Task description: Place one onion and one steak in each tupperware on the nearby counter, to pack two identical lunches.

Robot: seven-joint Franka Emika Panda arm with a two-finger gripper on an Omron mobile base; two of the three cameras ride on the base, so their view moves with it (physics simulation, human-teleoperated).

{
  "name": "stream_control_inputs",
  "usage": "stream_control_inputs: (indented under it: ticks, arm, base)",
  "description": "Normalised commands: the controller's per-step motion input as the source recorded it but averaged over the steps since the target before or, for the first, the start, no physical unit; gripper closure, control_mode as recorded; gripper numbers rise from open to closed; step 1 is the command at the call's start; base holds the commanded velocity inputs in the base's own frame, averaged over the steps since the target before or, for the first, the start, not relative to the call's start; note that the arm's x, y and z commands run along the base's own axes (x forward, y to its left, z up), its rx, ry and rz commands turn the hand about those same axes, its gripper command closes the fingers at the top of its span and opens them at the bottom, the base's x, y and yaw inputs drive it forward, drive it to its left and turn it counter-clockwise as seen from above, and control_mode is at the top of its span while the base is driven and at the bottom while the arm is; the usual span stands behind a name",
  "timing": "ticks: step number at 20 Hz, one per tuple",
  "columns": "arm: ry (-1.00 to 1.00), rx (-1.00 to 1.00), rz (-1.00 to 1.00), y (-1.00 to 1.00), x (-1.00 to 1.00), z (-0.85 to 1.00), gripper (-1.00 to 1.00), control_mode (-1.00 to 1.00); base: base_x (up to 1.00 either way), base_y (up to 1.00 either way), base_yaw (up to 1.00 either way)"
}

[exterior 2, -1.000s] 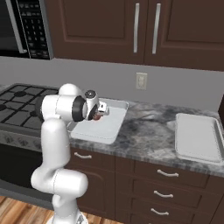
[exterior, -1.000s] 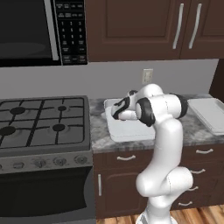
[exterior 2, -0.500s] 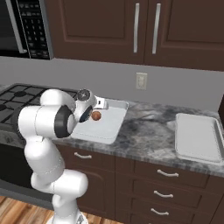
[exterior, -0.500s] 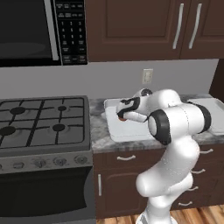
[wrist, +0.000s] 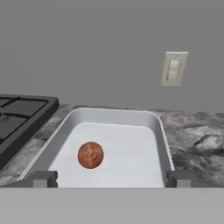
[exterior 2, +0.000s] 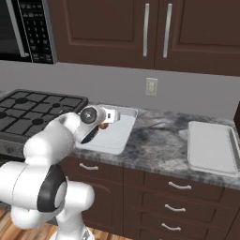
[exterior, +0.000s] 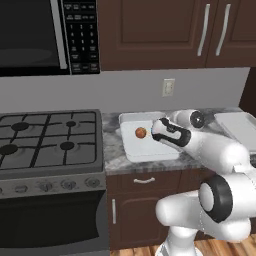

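Hand view: looks along the jaws into the near tupperware (wrist: 162, 131), with the onion (wrist: 90, 155) lying inside it.
Jaws: gripper (wrist: 109, 178) stands wide, tips far apart, nothing between them.
Onion from jaws: just ahead and toward the left tip; round, so no long axis to line up with.
Near tupperware: on the bench (exterior: 114, 155), just beside the stove (exterior: 47, 137), on its right.
Second tupperware: (exterior 2: 211, 146) well apart from the near tupperware, further right along the bench; nothing seen in it.
Count: one onion, two tupperwares, no steak seen.
Judgement: onion reads as just set down; a steak for this tupperware seems next.
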Motion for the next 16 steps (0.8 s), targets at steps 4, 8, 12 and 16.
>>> stream_control_inputs:
  ticks: [4, 8, 12, 16]
  arm:
    - [0.02, 0.00, 0.00, 0.00, -0.54, 0.81, -1.00, -1.00]
    - [0.23, 0.00, 0.00, 0.00, -0.35, 0.74, -1.00, -1.00]
    - [0.23, 0.00, 0.00, 0.00, -0.45, 0.57, -1.00, -1.00]
    - [-0.18, -0.05, 0.00, 0.04, -0.96, -0.41, -1.00, -1.00]
  base:
    - [0.00, 0.00, 0.00]
    - [0.00, 0.00, 0.00]
    - [0.00, 0.00, 0.00]
    - [0.00, 0.00, 0.00]
